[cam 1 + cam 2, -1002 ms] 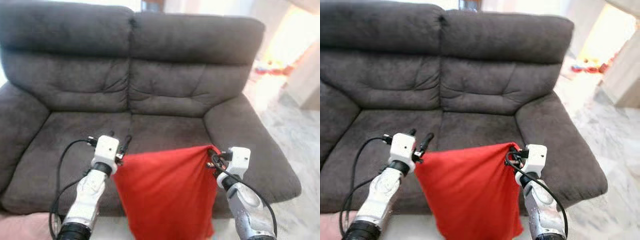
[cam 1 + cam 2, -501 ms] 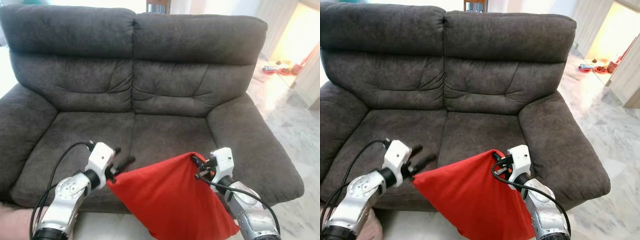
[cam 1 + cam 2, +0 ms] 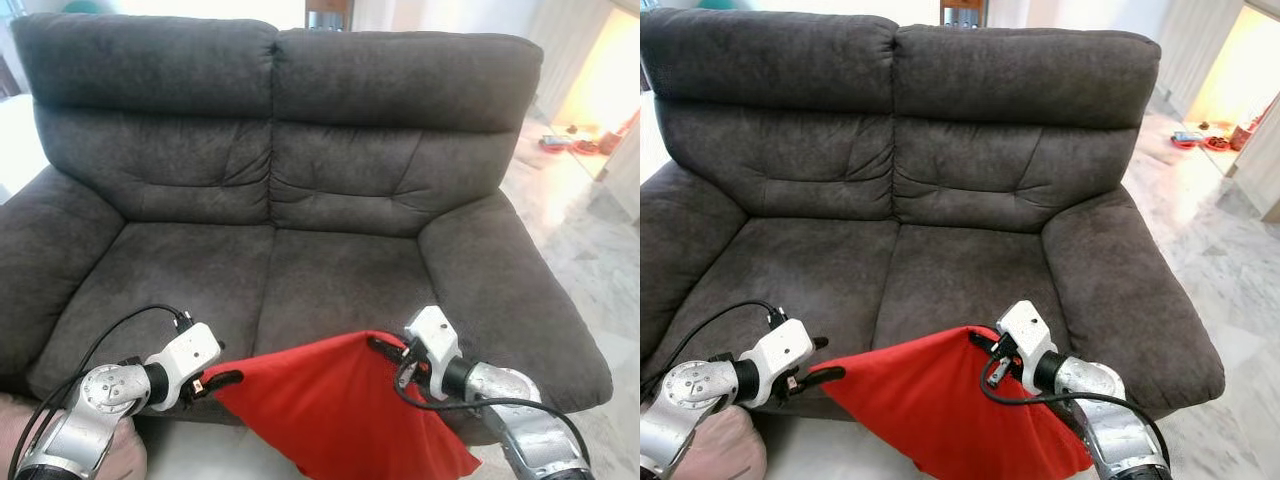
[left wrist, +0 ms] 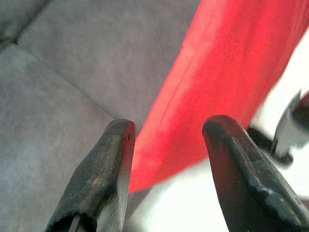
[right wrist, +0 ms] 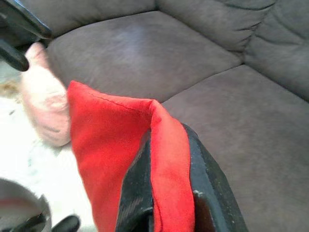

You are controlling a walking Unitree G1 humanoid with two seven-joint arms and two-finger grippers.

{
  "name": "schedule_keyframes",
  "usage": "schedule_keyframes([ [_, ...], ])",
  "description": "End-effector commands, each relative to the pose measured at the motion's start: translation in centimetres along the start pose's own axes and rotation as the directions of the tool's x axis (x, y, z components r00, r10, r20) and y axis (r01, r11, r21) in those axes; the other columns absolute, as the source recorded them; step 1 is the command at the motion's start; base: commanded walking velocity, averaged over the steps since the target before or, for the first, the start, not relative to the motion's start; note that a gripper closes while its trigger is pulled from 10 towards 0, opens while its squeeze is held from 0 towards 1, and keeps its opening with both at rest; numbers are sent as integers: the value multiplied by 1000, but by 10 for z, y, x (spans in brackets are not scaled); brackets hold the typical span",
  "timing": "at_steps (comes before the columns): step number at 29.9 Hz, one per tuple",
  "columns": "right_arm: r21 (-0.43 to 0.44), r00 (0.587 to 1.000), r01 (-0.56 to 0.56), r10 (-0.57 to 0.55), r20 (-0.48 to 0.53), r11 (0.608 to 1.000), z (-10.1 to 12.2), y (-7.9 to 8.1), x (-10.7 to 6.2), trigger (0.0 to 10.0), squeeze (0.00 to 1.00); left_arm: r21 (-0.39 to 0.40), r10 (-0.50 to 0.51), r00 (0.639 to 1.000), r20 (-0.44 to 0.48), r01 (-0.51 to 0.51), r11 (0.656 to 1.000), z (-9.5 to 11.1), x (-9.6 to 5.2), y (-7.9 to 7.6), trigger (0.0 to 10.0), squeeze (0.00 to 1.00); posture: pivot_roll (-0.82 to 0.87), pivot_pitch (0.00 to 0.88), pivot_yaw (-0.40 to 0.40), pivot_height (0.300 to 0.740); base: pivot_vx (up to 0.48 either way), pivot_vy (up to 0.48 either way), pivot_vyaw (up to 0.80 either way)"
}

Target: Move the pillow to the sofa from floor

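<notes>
Head stereo pair facing sofa (image 3: pixel 300 200) from above, wrist cameras close along fingers (image 4: pixel 101 174)

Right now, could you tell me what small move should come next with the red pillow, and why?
Probably re-grip with the left gripper: it is open beside the pillow corner, while only the right gripper pinches it, hanging below the sofa seat's front edge.
</notes>
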State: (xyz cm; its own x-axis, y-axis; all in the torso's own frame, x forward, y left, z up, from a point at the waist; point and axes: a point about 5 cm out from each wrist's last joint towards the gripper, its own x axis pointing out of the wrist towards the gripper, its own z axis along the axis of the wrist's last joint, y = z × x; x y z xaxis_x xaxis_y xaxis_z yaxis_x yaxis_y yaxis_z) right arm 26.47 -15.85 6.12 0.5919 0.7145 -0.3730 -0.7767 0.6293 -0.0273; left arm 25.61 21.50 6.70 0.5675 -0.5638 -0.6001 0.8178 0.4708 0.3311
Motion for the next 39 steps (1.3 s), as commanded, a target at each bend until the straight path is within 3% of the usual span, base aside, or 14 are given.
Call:
schedule_keyframes([
  [1, -109, 994, -78, 85, 62, 991, 25, 4, -1, 10000, 0, 74, -54, 995, -88, 61, 995, -12, 1, -8, 10000, 0, 122, 0, -55, 738, 0, 0, 0],
  [13, -131, 966, -253, 256, 11, 959, 28, 17, -13, 10000, 0, 162, -11, 994, -108, 29, 986, -26, 4, -8, 10000, 0, 119, 0, -53, 738, 0, 0, 0],
  [23, -158, 943, -324, 332, 28, 933, 43, 27, -11, 10000, 0, 125, -36, 992, -117, 51, 991, -41, 11, -19, 10000, 0, 115, 0, -58, 738, 0, 0, 0],
  [28, -160, 937, -339, 347, 27, 927, 46, 29, -10, 10000, 0, 132, -45, 992, -117, 61, 989, -42, 11, -20, 10000, 0, 116, 0, -61, 738, 0, 0, 0],
  [30, -162, 940, -334, 341, 18, 929, 44, 29, -8, 10000, 0, 142, -25, 997, -78, 36, 989, -34, 9, -15, 10000, 0, 124, 0, -63, 738, 0, 0, 0],
  [31, -161, 940, -333, 340, 14, 929, 43, 28, -8, 10000, 0, 137, -14, 998, -61, 22, 990, -31, 8, -13, 10000, 0, 125, 0, -63, 738, 0, 0, 0],
  [34, -153, 940, -336, 341, 11, 929, 42, 29, -6, 10000, 0, -19, 30, 998, 49, -29, 999, -15, 7, -6, 10000, 0, 128, 0, -63, 738, 0, 0, 0],
  [35, -152, 940, -336, 341, 11, 930, 42, 30, -6, 10000, 0, -58, 30, 997, 74, -25, 998, -11, 6, -6, 10000, 788, 128, 0, -64, 738, 0, 0, 0],
  [36, -150, 940, -337, 342, 9, 930, 42, 30, -5, 10000, 0, -106, -3, 993, 118, 16, 994, -4, 4, -8, 10000, 1000, 128, 0, -64, 738, 0, 0, 0],
  [39, -151, 939, -339, 344, 12, 929, 43, 31, -3, 10000, 0, -131, -38, 987, 156, 59, 990, 3, 3, -11, 10000, 1000, 130, 0, -64, 738, 0, 0, 0],
])
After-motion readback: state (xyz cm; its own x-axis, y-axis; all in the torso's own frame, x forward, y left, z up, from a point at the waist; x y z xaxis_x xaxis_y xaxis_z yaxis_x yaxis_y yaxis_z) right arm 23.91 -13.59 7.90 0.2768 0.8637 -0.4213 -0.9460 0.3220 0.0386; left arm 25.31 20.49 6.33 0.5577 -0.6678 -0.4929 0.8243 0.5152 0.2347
